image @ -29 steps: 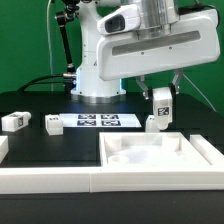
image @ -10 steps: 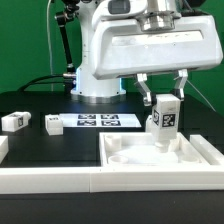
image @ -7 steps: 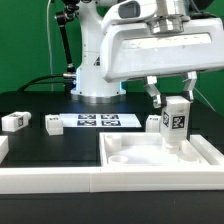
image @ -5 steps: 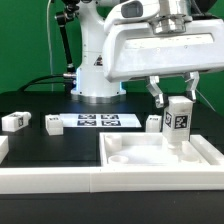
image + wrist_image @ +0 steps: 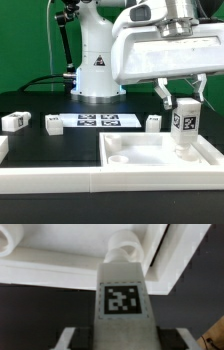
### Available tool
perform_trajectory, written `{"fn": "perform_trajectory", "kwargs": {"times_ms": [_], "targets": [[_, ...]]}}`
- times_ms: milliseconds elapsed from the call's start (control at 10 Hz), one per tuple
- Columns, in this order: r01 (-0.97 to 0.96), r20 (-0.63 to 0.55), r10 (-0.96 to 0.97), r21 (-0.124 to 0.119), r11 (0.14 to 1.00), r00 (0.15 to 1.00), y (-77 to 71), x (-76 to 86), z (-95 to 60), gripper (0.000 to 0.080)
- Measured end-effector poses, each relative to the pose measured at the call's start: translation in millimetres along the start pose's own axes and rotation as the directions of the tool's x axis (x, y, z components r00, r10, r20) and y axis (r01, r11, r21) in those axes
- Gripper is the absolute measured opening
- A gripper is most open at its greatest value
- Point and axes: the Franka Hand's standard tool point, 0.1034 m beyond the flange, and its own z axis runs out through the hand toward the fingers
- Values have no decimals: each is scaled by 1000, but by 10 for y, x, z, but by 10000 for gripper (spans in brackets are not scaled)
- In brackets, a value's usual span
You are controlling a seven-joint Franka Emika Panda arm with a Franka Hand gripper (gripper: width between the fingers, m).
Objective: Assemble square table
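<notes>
Black bench surface, green backdrop, white arm base point(image 5: 97, 70) at upper centre of the exterior view. Gripper point(image 5: 182, 100) hangs at the right of the frame, fingers closed narrow on the upper end of one white tagged leg point(image 5: 186, 125), which is held upright with its tag facing the camera. Change over the last few seconds: this leg was just off the right end of the marker board point(image 5: 98, 122); it now stands further right, over the far right corner of the square tabletop point(image 5: 106, 150), which lies rim-up at lower right behind the long white border wall point(image 5: 50, 180). Wrist view agrees: leg point(image 5: 122, 303) runs down from the gripper toward a rounded corner fitting point(image 5: 124, 246) inside the tray rim. Contact between leg end and fitting cannot be told from either view. Three loose legs stay unmoved on the bench: two at left point(image 5: 14, 121) point(image 5: 51, 124), one point(image 5: 154, 122) just beside the marker board's right end. Judgement: transport is done and the step in hand is lining up and inserting the first leg. No leg looks mounted yet, so the task is early. Next move likely needs a straight descent onto the fitting; a tilt could jam it against the rim.
</notes>
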Motion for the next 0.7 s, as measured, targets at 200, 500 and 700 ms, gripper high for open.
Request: {"fn": "perform_trajectory", "kwargs": {"times_ms": [200, 500, 700], "targets": [[2, -16, -2, -5, 1000, 1000, -10, -27, 24, 290], [2, -11, -2, -4, 1000, 1000, -19, -45, 54, 290], [5, -11, -5, -2, 1000, 1000, -41, -42, 58, 290]]}}
